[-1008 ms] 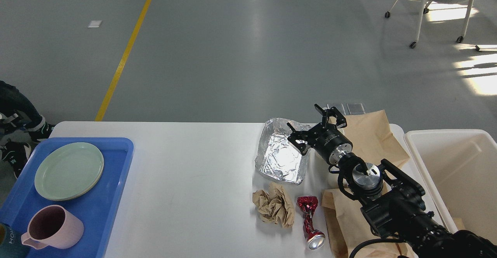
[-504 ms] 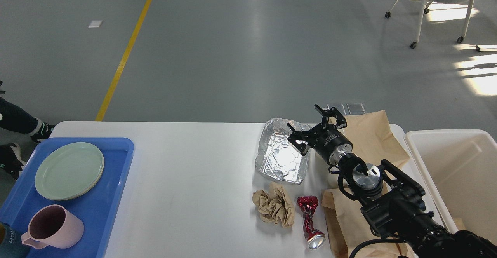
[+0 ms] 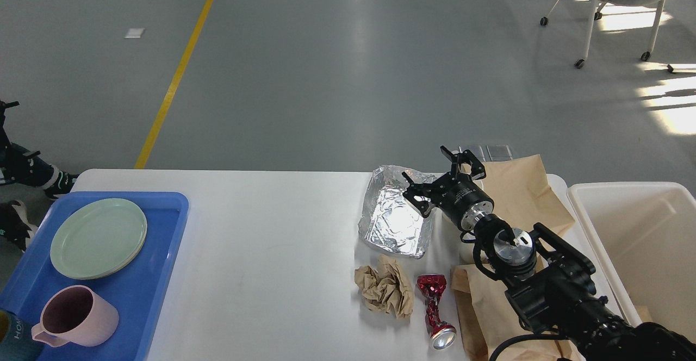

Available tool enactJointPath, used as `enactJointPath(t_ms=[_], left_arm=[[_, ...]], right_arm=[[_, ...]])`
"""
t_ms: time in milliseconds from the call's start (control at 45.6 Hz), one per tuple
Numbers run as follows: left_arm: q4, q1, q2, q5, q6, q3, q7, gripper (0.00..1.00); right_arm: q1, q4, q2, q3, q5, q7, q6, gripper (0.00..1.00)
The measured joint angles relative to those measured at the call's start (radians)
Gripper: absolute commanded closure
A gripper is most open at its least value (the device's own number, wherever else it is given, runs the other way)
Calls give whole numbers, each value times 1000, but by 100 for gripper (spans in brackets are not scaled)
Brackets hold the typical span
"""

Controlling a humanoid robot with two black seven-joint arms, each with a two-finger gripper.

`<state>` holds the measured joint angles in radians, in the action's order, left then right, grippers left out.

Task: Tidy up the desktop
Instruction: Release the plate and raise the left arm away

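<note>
The desktop [image 3: 261,241], its long axis running left-right, carries one foil tray [image 3: 394,219] with one paper wad [image 3: 385,291] and one crushed can [image 3: 435,309] nearer, while the right gripper [image 3: 435,179] hangs spread, empty, over that tray's right edge.

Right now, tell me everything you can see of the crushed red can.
The crushed red can is shiny red metal, squeezed thin at the waist and wider at both ends. It lies on its side on the desktop, its silver end turned toward the near edge. Crumpled brown paper lies just to its left and a brown paper bag just to its right. Nothing grips it.
</note>
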<state>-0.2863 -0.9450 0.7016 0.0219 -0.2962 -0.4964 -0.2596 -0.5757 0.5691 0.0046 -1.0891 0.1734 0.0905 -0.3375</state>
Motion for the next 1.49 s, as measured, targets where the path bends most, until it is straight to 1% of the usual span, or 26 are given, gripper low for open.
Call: enactJointPath(t_ms=[132,329,416,482,548,614,679,745,833,899,942,1008,1184,1490], left_arm=[[0,9,-64,-4,0,-153,0,3],[-1,30,-162,-5,-4,-480,-1,3],[-2,33,-214,-5,-6,-604,2,3],[-3,33,-252,-5,-9,-685,12,3],[-3,34,-286,-5,-12,-737,36,3],[-3,34,-308,-4,-13,-755,66,3],[-3,34,-321,-3,-13,-761,108,3],[-3,34,-328,-3,-13,-761,161,3],[-3,34,-336,-3,-13,-761,252,3],[-3,34,-347,-3,-13,-759,309,3],[-3,34,-354,-2,-13,-759,329,3],[-5,34,-360,-2,-13,-757,343,3],[-10,36,-367,2,-31,-757,352,3],[-14,118,-376,3,-170,-757,360,3]], right_arm=[[0,0,0,0,0,0,0,0],[0,0,0,0,0,0,0,0],[0,0,0,0,0,0,0,0],[0,0,0,0,0,0,0,0],[0,0,0,0,0,0,0,0],[0,0,0,0,0,0,0,0],[0,0,0,0,0,0,0,0],[0,0,0,0,0,0,0,0],[0,0,0,0,0,0,0,0],[0,0,0,0,0,0,0,0],[0,0,0,0,0,0,0,0],[0,0,0,0,0,0,0,0],[0,0,0,0,0,0,0,0],[0,0,0,0,0,0,0,0]])
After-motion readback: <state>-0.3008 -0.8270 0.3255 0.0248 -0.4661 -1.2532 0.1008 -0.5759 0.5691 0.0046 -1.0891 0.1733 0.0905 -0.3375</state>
